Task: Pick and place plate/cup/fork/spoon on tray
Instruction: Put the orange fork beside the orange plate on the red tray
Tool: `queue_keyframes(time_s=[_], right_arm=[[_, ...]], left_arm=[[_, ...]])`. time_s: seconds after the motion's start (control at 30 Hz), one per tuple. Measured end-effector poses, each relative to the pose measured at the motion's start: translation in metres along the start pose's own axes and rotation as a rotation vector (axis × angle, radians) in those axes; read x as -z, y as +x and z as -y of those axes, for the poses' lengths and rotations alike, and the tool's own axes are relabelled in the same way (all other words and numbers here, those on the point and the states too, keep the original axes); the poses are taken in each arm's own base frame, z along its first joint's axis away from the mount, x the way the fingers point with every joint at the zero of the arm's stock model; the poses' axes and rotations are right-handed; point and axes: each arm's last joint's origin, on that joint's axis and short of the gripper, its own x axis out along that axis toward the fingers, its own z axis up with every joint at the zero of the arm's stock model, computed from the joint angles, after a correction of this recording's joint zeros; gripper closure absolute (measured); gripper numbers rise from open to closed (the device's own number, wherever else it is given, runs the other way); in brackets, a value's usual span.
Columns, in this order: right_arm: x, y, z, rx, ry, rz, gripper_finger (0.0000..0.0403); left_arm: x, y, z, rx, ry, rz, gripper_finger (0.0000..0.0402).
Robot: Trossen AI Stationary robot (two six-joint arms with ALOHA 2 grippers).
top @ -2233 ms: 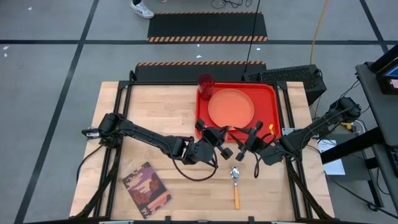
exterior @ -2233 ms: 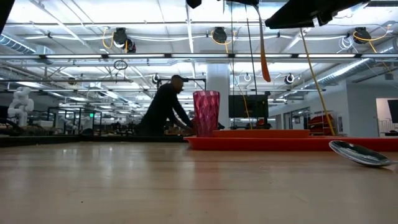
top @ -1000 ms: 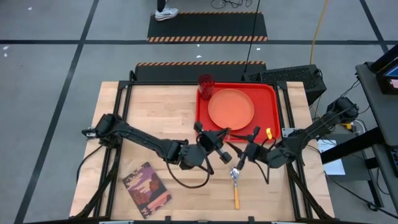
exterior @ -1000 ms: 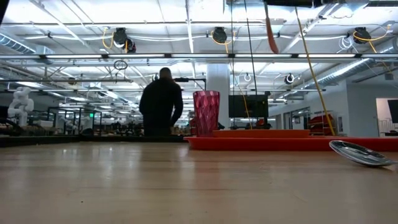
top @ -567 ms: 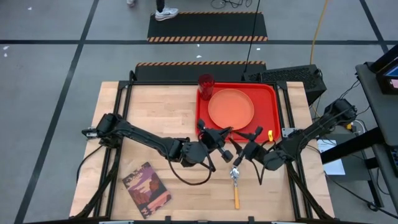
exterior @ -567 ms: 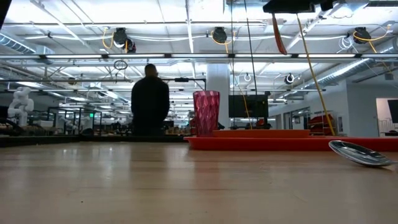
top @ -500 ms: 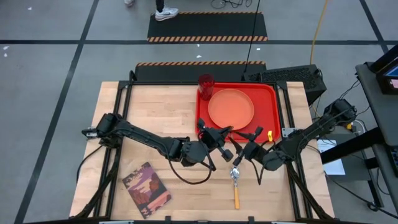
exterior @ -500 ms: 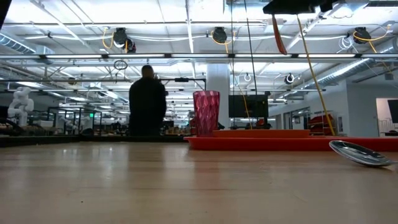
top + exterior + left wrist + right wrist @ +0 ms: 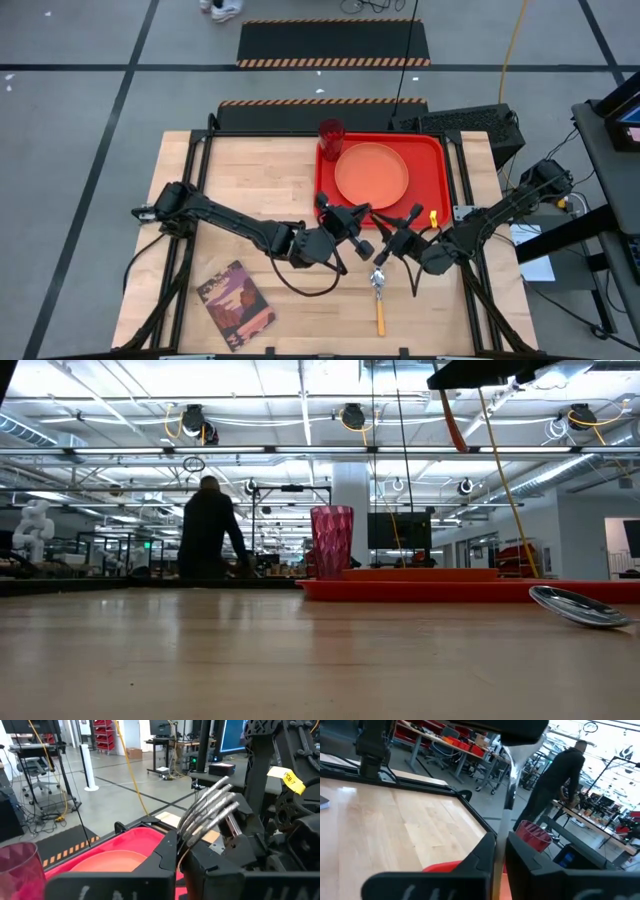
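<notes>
I have the fork (image 9: 210, 810) pinched in the right gripper, raised at the tray's (image 9: 432, 150) near edge beside the left gripper (its fingers are opening to let go). Next, I'd lower it beside the plate (image 9: 371, 172).

One tray (image 9: 435, 150); one plate (image 9: 371, 173); one cup (image 9: 331, 132); one spoon (image 9: 378, 297); seemingly one fork (image 9: 212, 807); one book (image 9: 235, 298)

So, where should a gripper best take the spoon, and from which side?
Take the spoon by its orange handle, near the middle, from straight above, fingers closing across it. It lies flat on the table. The handle is straight and narrow; the round bowl tilts up, so it is harder to pinch.
</notes>
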Motion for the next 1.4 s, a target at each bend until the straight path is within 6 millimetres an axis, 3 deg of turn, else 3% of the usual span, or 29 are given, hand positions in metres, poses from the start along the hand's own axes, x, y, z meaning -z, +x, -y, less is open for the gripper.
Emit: queue_keyframes(time_s=[0.13, 0.37, 0.6, 0.73, 0.9, 1.1, 1.23, 1.4], right_arm=[[0.000, 0.000, 0.000, -0.006, -0.017, 0.000, 0.0386], [-0.001, 0.000, 0.001, -0.011, -0.005, 0.005, 0.0391], [-0.001, 0.000, 0.001, -0.012, 0.013, 0.004, 0.0391], [0.002, 0.000, 0.000, -0.016, 0.054, -0.009, 0.0391], [0.010, 0.003, 0.000, -0.006, 0.108, -0.043, 0.0391], [0.025, 0.010, 0.007, 0.033, 0.217, -0.118, 0.0391], [0.030, 0.023, 0.027, -0.003, 0.318, -0.209, 0.0391], [0.047, 0.036, 0.070, -0.030, 0.462, -0.446, 0.0391]], left_arm=[[0.002, -0.004, 0.003, 0.029, -0.001, -0.011, 0.0344], [0.004, -0.015, 0.009, 0.027, 0.060, -0.029, 0.0234], [-0.009, -0.048, 0.005, -0.039, 0.180, -0.058, 0.0168], [-0.020, -0.071, -0.009, -0.077, 0.251, -0.106, 0.0159], [-0.033, -0.089, -0.042, -0.132, 0.305, -0.188, 0.0158], [-0.019, -0.102, -0.071, -0.224, 0.320, -0.336, 0.0158], [0.001, -0.110, -0.076, -0.252, 0.275, -0.379, 0.0158], [0.023, -0.116, -0.077, -0.252, 0.288, -0.412, 0.0158]])
